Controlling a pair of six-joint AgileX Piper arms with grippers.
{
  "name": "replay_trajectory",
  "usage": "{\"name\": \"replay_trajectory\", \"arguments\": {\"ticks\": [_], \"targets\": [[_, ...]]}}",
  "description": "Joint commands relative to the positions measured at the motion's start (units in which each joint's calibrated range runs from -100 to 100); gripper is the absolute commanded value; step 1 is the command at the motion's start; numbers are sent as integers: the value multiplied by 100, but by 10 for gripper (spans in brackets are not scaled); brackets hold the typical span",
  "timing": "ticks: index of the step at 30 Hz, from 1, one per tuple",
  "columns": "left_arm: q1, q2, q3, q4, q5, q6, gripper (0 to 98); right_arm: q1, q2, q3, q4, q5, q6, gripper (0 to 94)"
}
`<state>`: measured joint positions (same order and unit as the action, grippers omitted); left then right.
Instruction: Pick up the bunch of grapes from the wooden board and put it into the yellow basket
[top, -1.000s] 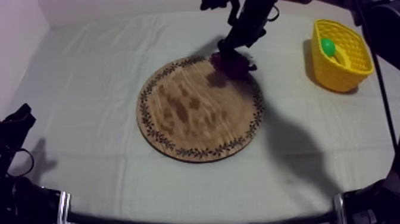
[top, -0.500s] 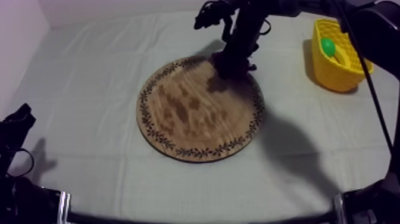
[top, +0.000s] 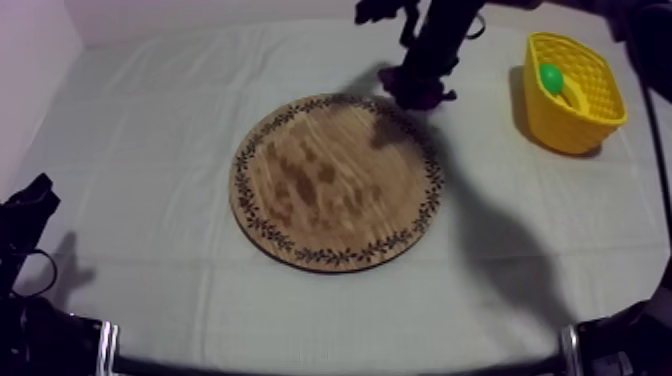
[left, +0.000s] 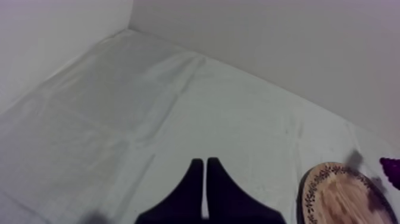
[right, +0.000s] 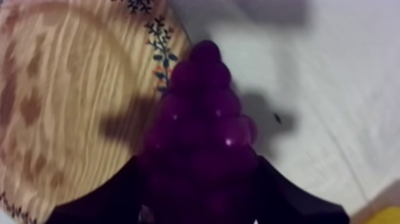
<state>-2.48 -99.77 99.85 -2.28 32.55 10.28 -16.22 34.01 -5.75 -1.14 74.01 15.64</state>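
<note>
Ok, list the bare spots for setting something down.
The board is bare, as is the cloth between it and the left end effector. Crowded: between the board's far rim and the basket, where the right end effector holds the grapes.

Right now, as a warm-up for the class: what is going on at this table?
The right end effector is shut on the grapes and holds them over the board's rim, on the side toward the basket. They are not yet in the basket. The left end effector rests shut and empty at its own side.

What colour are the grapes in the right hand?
Dark purple; the grapes show best in the right wrist view.
</note>
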Motion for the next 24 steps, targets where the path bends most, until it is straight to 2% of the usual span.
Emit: {"name": "replay_trajectory", "arguments": {"ticks": [1,4,8,15,19,24], "targets": [[-1,3,4,1,3,-1,0,178,-804,107,-98,249,115,209],[-1,3,4,1,3,0,0,490,-1549,201,-182,533,249,218],[-1,3,4,1,3,0,0,963,-2265,239,-141,756,269,234],[-1,3,4,1,3,0,0,1904,-2583,205,-69,948,281,243],[-1,3,4,1,3,0,0,2286,-2463,279,47,921,230,241],[-1,3,4,1,3,0,0,2593,-2400,629,153,538,237,251]]}}
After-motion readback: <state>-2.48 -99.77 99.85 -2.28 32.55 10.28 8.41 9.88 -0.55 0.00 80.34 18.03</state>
